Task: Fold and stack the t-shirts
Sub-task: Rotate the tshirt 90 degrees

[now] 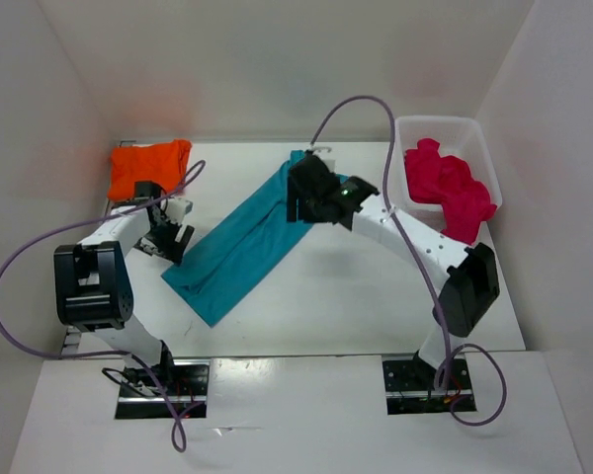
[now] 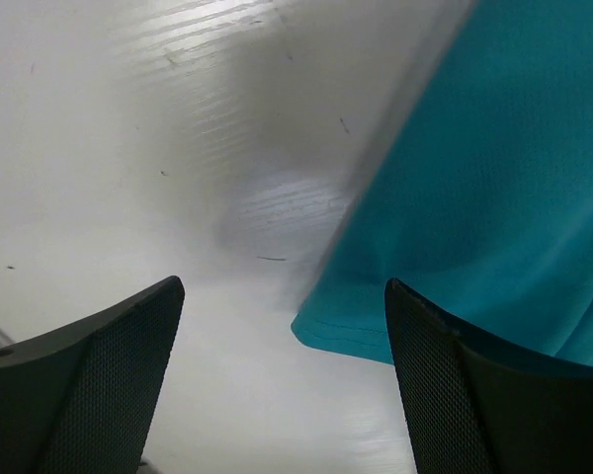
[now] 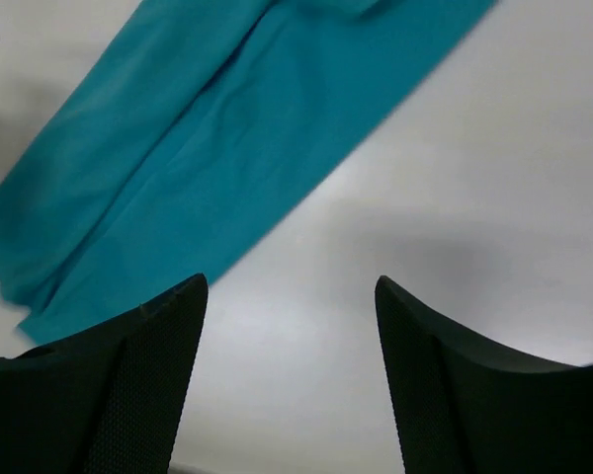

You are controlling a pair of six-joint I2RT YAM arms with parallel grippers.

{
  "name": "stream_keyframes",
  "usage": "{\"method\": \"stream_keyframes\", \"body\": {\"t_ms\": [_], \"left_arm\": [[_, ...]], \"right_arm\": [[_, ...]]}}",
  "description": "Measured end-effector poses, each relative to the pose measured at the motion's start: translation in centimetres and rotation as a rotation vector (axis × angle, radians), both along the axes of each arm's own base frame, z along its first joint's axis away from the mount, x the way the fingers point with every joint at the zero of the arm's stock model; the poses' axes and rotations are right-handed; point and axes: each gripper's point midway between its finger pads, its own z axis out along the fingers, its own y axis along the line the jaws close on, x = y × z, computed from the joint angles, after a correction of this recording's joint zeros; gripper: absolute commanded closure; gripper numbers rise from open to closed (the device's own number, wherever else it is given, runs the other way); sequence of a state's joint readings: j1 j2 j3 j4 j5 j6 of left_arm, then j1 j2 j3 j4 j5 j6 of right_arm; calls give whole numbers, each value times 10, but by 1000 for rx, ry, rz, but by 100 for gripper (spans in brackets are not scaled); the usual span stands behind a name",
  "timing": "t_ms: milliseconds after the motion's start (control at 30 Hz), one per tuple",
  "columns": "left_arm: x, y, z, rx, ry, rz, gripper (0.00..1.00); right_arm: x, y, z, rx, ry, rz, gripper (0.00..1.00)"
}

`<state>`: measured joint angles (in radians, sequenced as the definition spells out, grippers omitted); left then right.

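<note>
Orange t-shirt: lay folded at the far-left corner of the bench.
Left gripper: wide open, empty, low beside the teal hem corner.
Teal t-shirt: a long diagonal band mid-bench.
Right gripper: jaws wide, holding nothing, over the band's far end.
Pink-red t-shirt: bunched in the white basket, far right.
Risk: pinching one layer only would likely drag the fold open.
Count: three t-shirts, one basket, two grippers.

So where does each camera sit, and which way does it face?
Top: above and behind the arms, looking down at the table; both arms show.
Left wrist: on the left arm, facing down; left end effector shows.
Right wrist: on the right arm, facing down; right end effector shows.
All three share the teal t-shirt.
</note>
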<state>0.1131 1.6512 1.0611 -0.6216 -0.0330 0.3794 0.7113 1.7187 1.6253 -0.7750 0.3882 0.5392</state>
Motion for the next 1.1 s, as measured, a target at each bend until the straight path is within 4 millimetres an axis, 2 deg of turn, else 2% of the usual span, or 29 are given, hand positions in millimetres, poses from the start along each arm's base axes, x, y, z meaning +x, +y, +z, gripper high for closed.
{"method": "stream_keyframes", "body": {"t_ms": [67, 100, 200, 267, 367, 433, 500, 567, 767, 967, 1100], "left_arm": [[1, 4, 0, -69, -20, 77, 11], [2, 8, 0, -92, -29, 110, 11], [2, 18, 0, -142, -51, 191, 11], [4, 17, 1, -166, -61, 204, 11], [8, 10, 2, -195, -72, 200, 11], [9, 7, 2, -207, -74, 192, 11], [9, 5, 2, -214, -74, 189, 11], [9, 5, 2, -216, -76, 188, 11], [13, 4, 2, -223, -92, 184, 11], [16, 9, 6, -202, -119, 206, 10], [18, 10, 23, -192, -175, 206, 10]], "right_arm": [[-35, 36, -10, 87, 52, 73, 36], [-47, 50, -19, 107, 82, 100, 36], [-79, 98, -63, 105, 189, 168, 34], [-101, 127, -94, 74, 258, 212, 31], [-133, 165, -133, 36, 334, 275, 28], [-151, 181, -147, 20, 368, 301, 25], [-164, 198, -153, 24, 388, 320, 23], [-170, 210, -153, 32, 398, 328, 19], [-173, 243, -150, 53, 398, 322, 18], [-184, 237, -179, -17, 459, 260, 18], [-184, 250, -179, -25, 458, 237, 18]]}}
